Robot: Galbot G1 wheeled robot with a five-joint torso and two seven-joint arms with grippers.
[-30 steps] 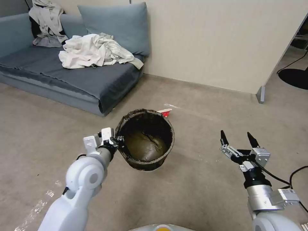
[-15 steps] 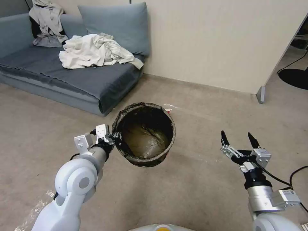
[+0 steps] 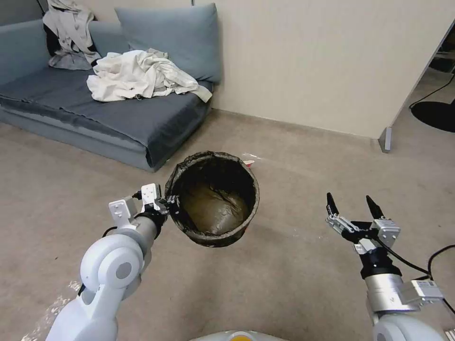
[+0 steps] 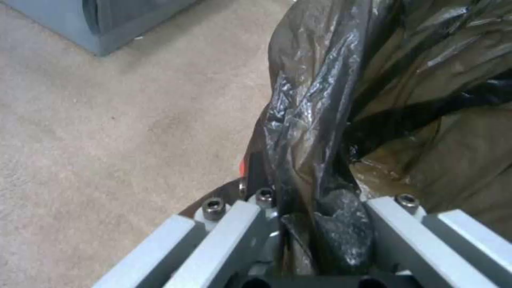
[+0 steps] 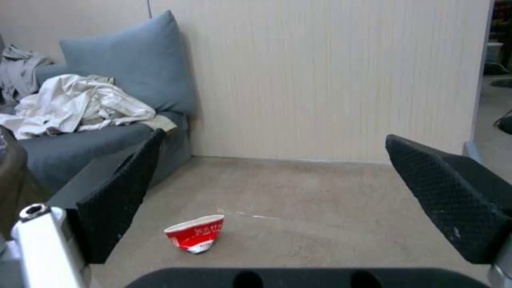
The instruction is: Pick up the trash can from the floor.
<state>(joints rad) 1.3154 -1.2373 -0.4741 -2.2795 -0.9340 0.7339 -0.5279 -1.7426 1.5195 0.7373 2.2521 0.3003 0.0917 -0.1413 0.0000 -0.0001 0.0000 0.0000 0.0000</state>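
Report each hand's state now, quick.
Left hand: shut on the bag-lined rim of the trash can.
Right hand: open, holding nothing, off to the can's right above the floor.

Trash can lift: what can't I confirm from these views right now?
- Trash can underside, head view: hidden by its own body, so floor clearance is unclear.
- Left hand contact, left wrist view: the bag covers the rim.
- Crushed cup, head view: mostly hidden behind the can.
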